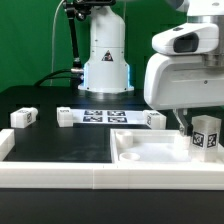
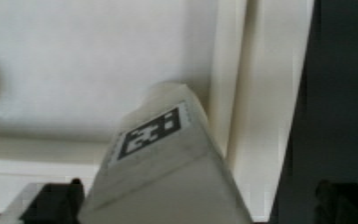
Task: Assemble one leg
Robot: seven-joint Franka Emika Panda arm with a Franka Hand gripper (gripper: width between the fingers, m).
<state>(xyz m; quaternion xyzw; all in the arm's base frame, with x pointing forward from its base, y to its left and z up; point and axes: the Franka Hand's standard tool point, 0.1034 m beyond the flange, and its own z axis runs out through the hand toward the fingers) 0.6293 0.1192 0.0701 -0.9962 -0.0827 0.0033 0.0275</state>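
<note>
My gripper (image 1: 196, 128) is open around the leg (image 1: 206, 135), a small white block with a black-and-white tag, which stands upright at the near right corner of the large white board with raised rim (image 1: 150, 158). In the wrist view the leg (image 2: 158, 160) runs from between my dark fingertips (image 2: 55, 200) down toward the board's floor beside its raised rim (image 2: 240, 80). Whether the leg's lower end touches the board is hidden. My gripper (image 2: 197, 205) sits at the edge of that view.
Three more loose legs lie on the black table: one at the exterior view's left (image 1: 24, 117), one nearer the middle (image 1: 66, 116), one by the board (image 1: 153, 119). The marker board (image 1: 105, 115) lies before the arm's base (image 1: 106, 60). A white rim (image 1: 60, 180) runs along the front.
</note>
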